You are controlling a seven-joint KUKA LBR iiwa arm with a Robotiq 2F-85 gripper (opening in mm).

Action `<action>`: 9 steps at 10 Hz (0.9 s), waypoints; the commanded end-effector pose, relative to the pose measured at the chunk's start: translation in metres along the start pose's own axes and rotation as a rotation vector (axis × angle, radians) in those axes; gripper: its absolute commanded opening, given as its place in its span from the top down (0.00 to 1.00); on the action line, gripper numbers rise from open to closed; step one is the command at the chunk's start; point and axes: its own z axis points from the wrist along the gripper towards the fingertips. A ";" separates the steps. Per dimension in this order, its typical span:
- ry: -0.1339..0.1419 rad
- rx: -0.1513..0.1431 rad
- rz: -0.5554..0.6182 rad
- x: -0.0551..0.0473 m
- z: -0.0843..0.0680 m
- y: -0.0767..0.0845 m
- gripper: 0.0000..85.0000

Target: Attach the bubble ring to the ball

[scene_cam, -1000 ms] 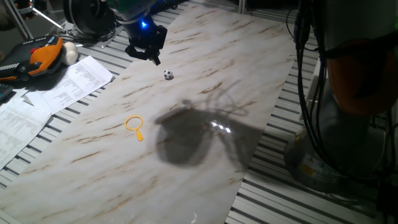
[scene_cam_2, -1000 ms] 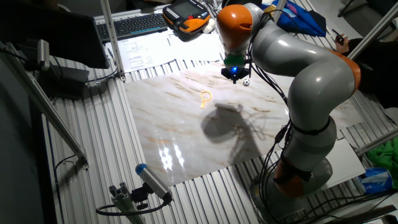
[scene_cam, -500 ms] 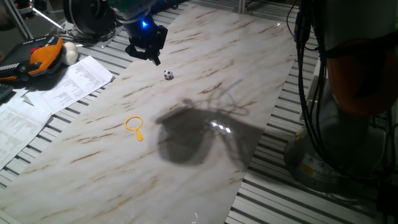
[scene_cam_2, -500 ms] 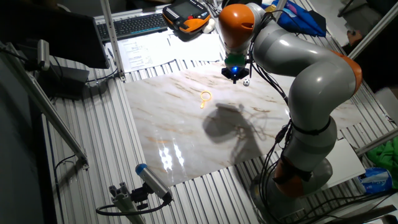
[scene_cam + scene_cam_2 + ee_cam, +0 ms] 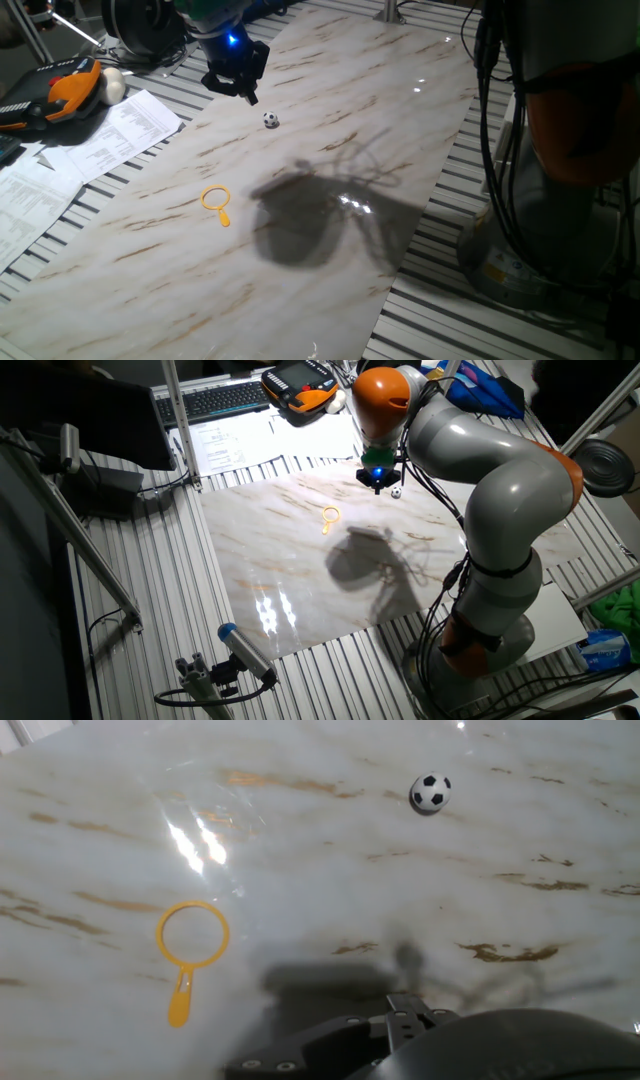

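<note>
The yellow-orange bubble ring [image 5: 224, 216] lies flat on the marble board [image 5: 380, 110], left of the middle; it also shows in the other fixed view [image 5: 326, 526] and at the lower left of the hand view [image 5: 181, 995]. The small black-and-white ball [image 5: 271, 120] rests on the board farther back, also in the other fixed view [image 5: 397, 491] and at the top right of the hand view [image 5: 430, 792]. My gripper [image 5: 250, 97] hangs above the board just left of the ball, apart from it, fingers together and empty. It also shows in the other fixed view [image 5: 379, 485].
Papers [image 5: 100, 140], an orange-and-black pendant [image 5: 60, 95] and a larger off-white ball [image 5: 112, 85] lie beside the board's left edge. A keyboard [image 5: 215, 400] sits at the back. The arm's base [image 5: 480, 630] and cables stand at the board's right side.
</note>
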 end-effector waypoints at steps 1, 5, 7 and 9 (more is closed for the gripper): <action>0.001 0.002 0.006 -0.001 0.000 0.000 1.00; 0.004 -0.001 0.032 -0.004 0.001 0.001 1.00; 0.001 -0.011 0.025 -0.002 0.000 0.001 1.00; -0.026 0.001 0.014 0.003 -0.002 -0.002 1.00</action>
